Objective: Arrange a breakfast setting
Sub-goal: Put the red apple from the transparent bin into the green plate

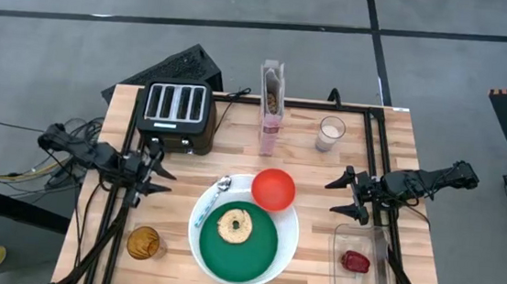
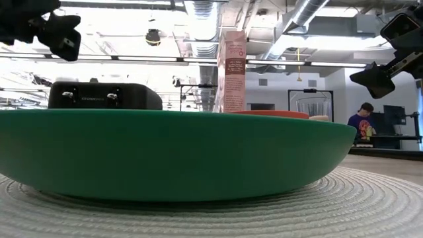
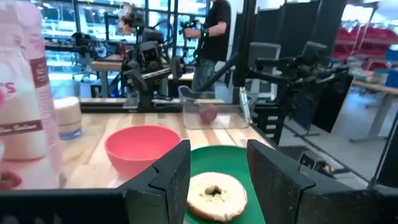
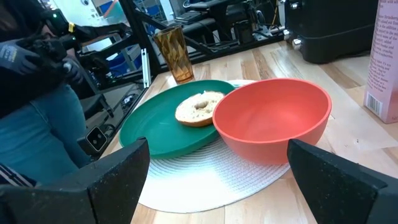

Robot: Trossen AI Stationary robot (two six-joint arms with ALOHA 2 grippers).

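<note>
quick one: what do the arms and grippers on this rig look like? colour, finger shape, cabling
Both arms are dark, near black, with jointed segments. The left gripper and right gripper each carry two pointed, wedge-shaped fingers; close up, the fingers are broad matte black plates with a grainy texture. Loose black cables bunch beside the left arm's base. No markings are legible.

Bagel (image 1: 234,224) on green plate (image 1: 258,253)
</note>
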